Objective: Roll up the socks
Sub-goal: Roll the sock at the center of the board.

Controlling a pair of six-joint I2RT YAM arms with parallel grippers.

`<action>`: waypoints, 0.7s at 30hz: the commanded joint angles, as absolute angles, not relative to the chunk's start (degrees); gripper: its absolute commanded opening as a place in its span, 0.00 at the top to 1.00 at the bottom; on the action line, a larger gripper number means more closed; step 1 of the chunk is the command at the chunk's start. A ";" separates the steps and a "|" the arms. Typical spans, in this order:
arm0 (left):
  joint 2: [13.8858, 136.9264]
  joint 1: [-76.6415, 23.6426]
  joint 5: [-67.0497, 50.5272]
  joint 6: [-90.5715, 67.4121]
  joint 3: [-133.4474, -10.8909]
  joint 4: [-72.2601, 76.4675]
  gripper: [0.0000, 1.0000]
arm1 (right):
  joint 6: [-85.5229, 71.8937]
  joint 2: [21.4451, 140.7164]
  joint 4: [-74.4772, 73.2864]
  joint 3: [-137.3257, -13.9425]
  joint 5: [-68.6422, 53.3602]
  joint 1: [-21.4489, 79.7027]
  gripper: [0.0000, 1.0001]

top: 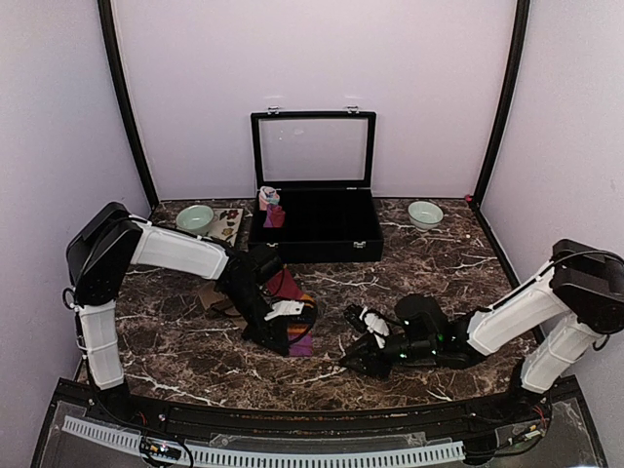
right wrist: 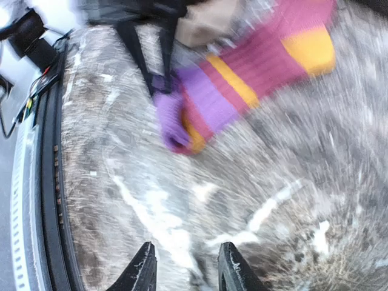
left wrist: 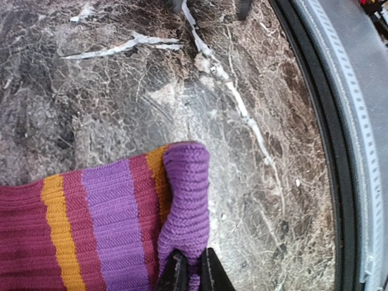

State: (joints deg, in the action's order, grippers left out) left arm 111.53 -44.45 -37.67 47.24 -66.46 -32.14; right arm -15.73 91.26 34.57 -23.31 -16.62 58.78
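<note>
The red-maroon socks [left wrist: 109, 224] lie flat on the marble, purple and orange stripes at the cuff. My left gripper [left wrist: 193, 257] is shut on a folded-over lip of the purple cuff, pinching the fabric between its fingers. From above, the left gripper [top: 292, 331] sits over the striped sock [top: 300, 341] near the table's middle. The right gripper [right wrist: 187, 254] is open with nothing between its fingers, a short way from the cuff [right wrist: 173, 121]. In the top view the right gripper [top: 353, 339] lies just right of the sock. A tan-brown sock [top: 216, 297] lies partly under the left arm.
An open black box [top: 312, 234] stands at the back centre with a pink and light-blue bundle [top: 271, 200] at its left end. A green bowl [top: 195, 216] sits back left, another bowl [top: 424, 213] back right. The table's black front rail [left wrist: 339, 151] runs close by.
</note>
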 commanded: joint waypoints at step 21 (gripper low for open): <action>129.91 -43.16 -42.01 53.91 -80.41 -60.36 0.86 | 22.94 104.22 20.29 -47.64 -1.51 72.45 0.71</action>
